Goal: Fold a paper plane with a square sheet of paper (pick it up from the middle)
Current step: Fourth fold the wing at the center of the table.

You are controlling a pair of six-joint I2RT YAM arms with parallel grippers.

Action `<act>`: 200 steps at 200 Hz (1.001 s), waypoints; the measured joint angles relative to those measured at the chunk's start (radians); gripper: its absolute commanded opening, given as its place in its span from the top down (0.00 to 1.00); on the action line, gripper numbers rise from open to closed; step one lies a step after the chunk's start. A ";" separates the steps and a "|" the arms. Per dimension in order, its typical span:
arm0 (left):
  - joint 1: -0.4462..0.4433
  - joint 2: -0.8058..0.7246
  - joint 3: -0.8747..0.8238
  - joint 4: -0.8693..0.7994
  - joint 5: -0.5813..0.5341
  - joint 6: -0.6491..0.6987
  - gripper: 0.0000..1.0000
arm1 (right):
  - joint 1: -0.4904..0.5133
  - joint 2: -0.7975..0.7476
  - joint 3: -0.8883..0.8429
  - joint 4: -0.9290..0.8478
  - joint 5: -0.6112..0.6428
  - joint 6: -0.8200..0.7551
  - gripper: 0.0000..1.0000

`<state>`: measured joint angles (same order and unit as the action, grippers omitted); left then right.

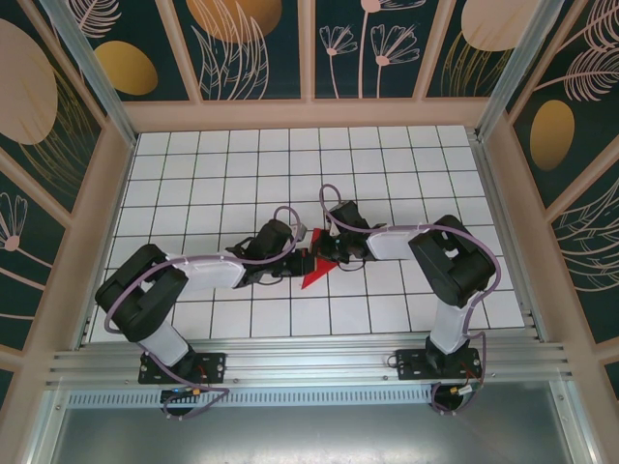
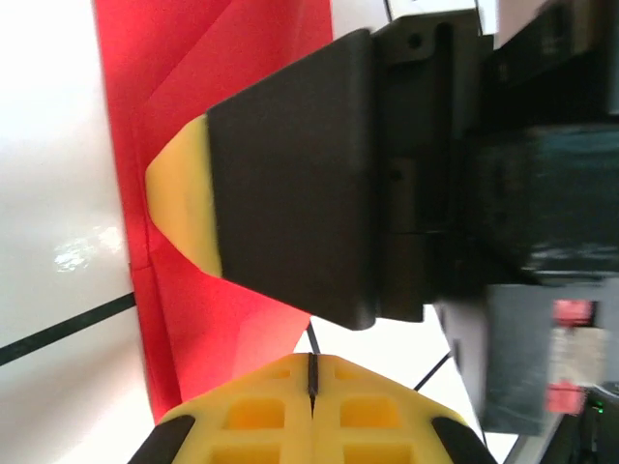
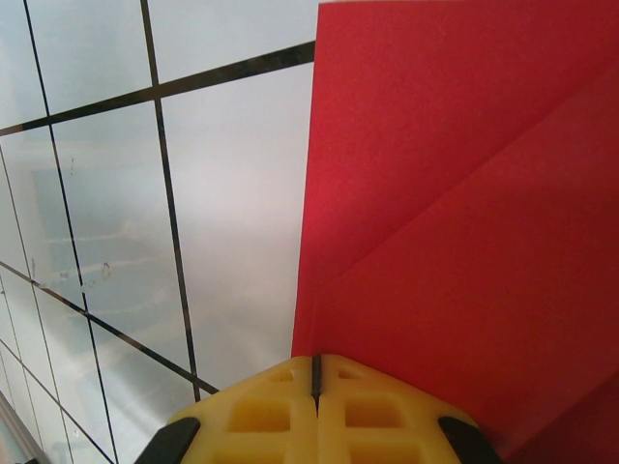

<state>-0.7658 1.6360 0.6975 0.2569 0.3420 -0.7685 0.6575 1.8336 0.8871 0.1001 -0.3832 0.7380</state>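
Note:
The square sheet of paper (image 1: 311, 278) is bright red and lies folded into a pointed wedge on the white grid table near the middle. Diagonal creases show on the paper (image 3: 464, 242) in the right wrist view. My left gripper (image 1: 301, 254) is shut, and its yellow tips (image 2: 311, 372) sit low at the wedge's edge over the red paper (image 2: 193, 126) and bare table. My right gripper (image 1: 327, 253) is shut too, with its tips (image 3: 315, 372) down at the paper's left edge. Its black, yellow-tipped finger (image 2: 184, 203) rests across the red paper. The paper sits between the right pair of jaws. A finished paper plane is out of view.
The white tiled table (image 1: 406, 174) has open room behind and to both sides of the arms. Wooden-framed patterned walls (image 1: 309, 58) close in the back and sides. An aluminium rail (image 1: 309, 362) runs along the near edge.

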 measured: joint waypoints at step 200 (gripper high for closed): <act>0.000 0.076 -0.098 0.154 -0.003 -0.050 1.00 | -0.035 -0.304 -0.092 -0.028 0.082 0.001 0.89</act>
<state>-0.7658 1.7115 0.5991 0.4114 0.3393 -0.8188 0.6224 1.5299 0.7952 0.0723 -0.3016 0.7387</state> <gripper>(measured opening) 0.052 0.117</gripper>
